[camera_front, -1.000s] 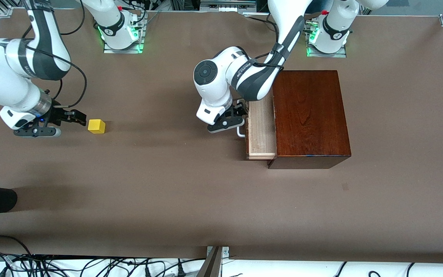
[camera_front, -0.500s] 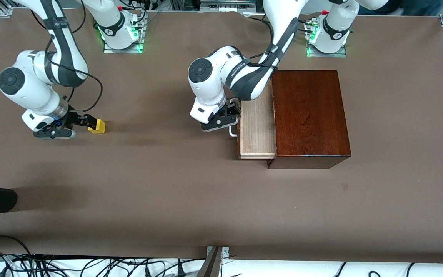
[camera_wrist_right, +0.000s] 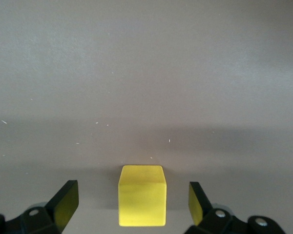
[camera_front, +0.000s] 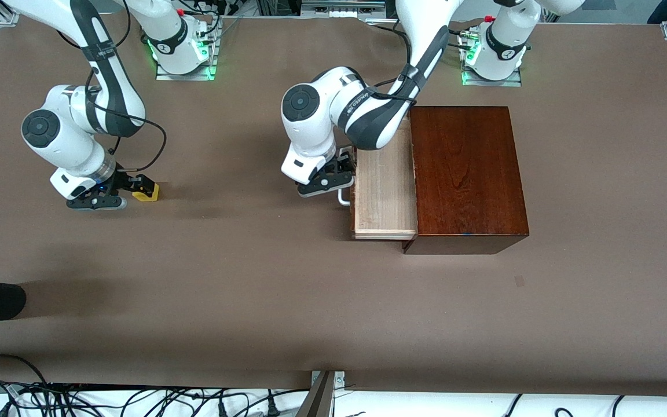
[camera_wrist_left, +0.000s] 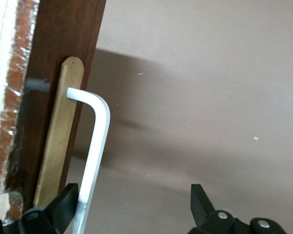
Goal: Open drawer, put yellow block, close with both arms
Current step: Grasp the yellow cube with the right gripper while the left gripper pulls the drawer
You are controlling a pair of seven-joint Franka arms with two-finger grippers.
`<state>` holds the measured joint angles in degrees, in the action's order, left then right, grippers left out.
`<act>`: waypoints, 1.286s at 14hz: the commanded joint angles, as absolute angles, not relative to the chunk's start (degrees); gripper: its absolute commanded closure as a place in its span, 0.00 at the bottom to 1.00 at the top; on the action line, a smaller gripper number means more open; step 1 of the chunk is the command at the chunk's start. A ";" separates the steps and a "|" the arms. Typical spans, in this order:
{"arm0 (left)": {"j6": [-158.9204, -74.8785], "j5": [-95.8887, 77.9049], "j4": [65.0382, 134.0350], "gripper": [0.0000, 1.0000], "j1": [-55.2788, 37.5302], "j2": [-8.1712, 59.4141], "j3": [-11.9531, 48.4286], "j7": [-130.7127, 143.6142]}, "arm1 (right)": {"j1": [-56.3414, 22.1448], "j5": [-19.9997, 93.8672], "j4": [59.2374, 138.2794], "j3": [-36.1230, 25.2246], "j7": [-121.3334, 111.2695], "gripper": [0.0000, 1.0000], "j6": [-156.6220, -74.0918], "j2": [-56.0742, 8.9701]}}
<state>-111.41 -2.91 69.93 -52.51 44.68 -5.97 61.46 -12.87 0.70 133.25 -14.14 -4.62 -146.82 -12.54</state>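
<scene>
Partly open drawer (camera_front: 384,194) projecting from dark wooden box (camera_front: 465,174) toward the right arm's end of the table, pale tray showing nothing inside in its visible part; left gripper (camera_front: 333,176) reaching at white handle (camera_wrist_left: 95,146), fingers (camera_wrist_left: 68,204) spread wide, one finger touching the bar; yellow block (camera_wrist_right: 141,202) sitting on brown table (camera_front: 252,278) well apart from the drawer; right gripper (camera_wrist_right: 132,202) coming down above it, fingers (camera_wrist_right: 63,202) wide apart, not touching.
</scene>
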 commanded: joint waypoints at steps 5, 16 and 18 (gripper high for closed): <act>-102.67 -5.27 68.20 0.00 -51.86 39.82 -5.54 59.59 | -12.39 0.35 138.16 -13.89 -5.62 0.00 -156.17 -15.11; -92.99 -6.24 71.10 0.00 -35.26 25.06 -4.83 45.37 | -12.31 0.35 139.66 -13.80 -5.71 0.25 -158.47 -16.96; -92.38 -7.11 71.98 0.00 -32.71 23.13 -4.83 41.85 | -12.30 0.35 139.83 -13.80 -5.89 0.61 -158.47 -16.96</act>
<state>-92.82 -5.05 68.37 -34.80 26.68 -5.68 45.53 -12.85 0.70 138.75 -14.14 -5.00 -157.20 -17.33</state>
